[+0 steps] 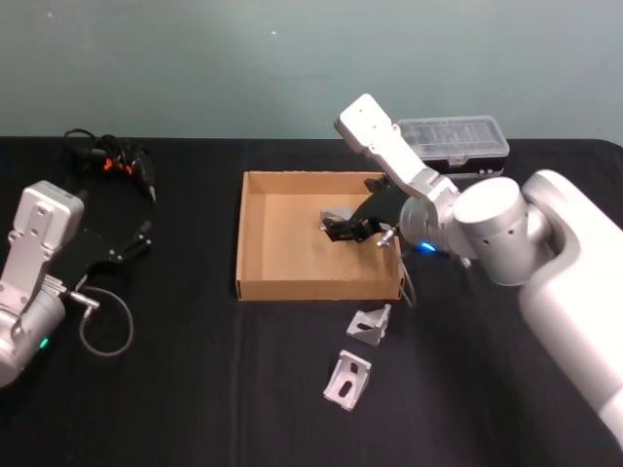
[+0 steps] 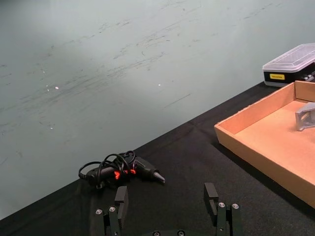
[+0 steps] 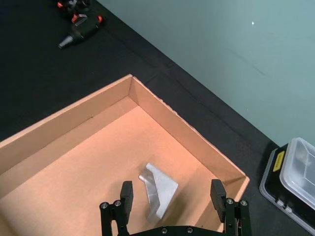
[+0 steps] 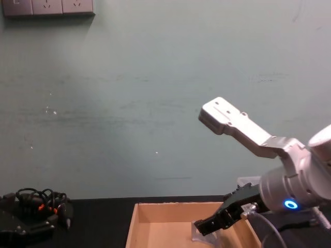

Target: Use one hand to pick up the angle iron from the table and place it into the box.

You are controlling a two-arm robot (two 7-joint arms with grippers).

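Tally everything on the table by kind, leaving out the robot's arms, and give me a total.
Cardboard box: 1
Angle irons: 3
Plastic organiser case: 1
Corded black tool: 1
Total: 6

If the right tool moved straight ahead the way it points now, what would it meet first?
Most likely the angle iron lying on the floor of the box: the open right tool points down at it. How far off it is cannot be judged.
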